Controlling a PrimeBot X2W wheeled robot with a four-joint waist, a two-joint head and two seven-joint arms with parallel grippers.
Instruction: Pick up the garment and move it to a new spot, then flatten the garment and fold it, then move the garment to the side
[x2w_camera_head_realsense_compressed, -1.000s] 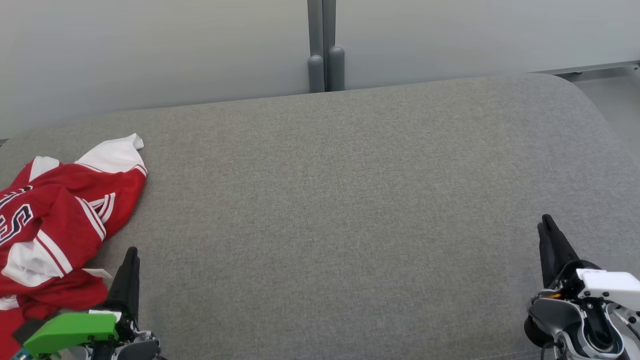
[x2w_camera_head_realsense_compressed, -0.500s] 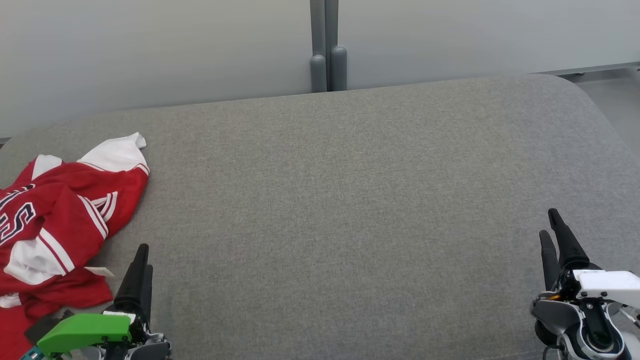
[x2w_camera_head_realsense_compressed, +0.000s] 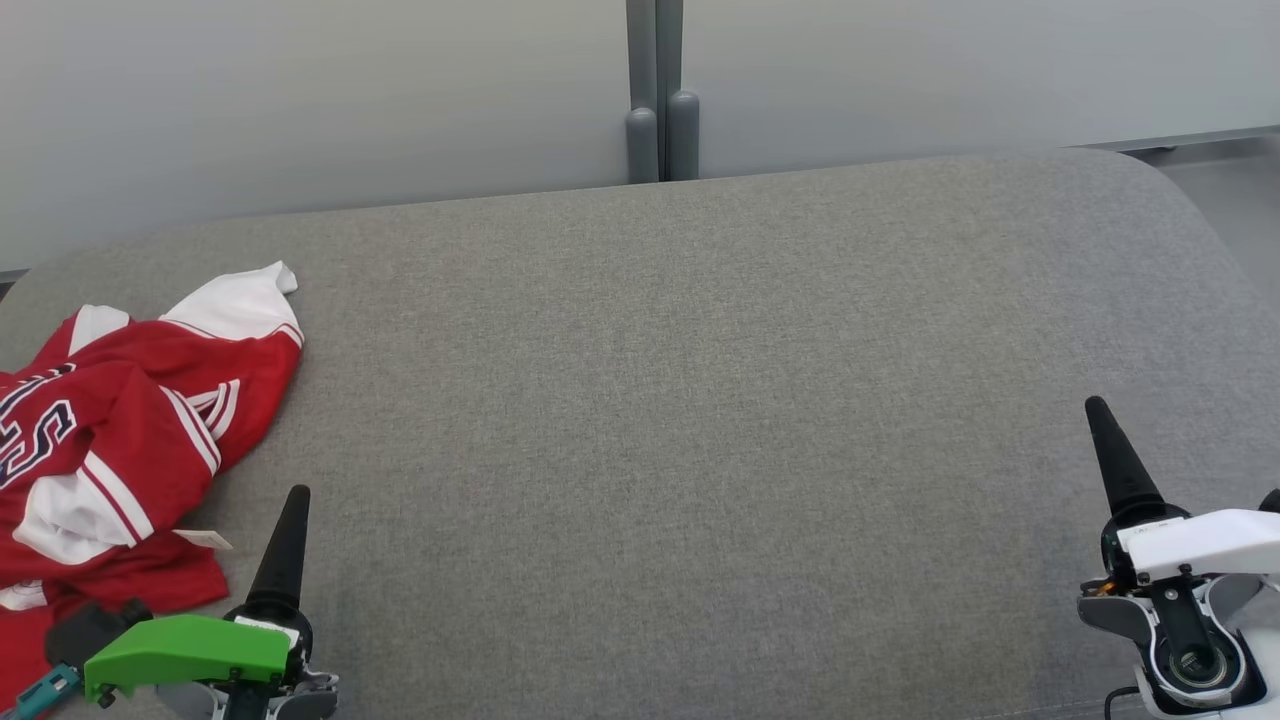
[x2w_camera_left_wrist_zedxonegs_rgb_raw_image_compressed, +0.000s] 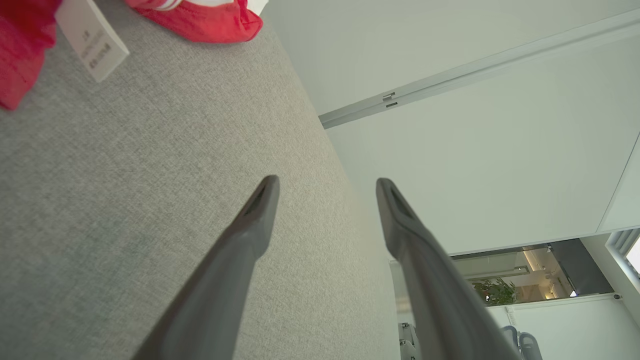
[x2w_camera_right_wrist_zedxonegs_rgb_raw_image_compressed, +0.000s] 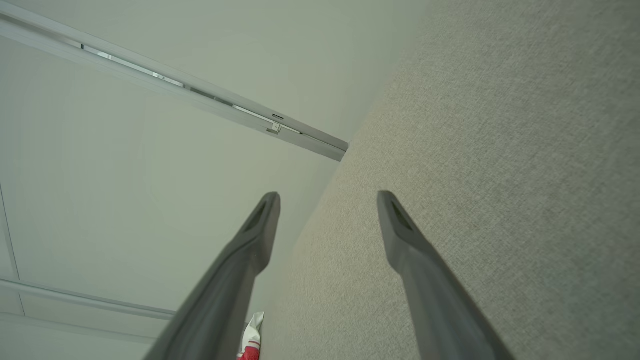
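Change: left claw and right claw both went from together to apart (empty) | crumpled red-and-white jersey garment lay ungrasped on grey fabric worktop — pickup seemed next

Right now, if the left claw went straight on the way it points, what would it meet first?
Probably nothing close: the open left claw points along the grey cushion toward the far wall; depth is unclear. The red garment lies off to its left.

Left of the left gripper with its green cover: a red shirt, white-striped, navy-lettered. Under it, a flecked grey cushion.
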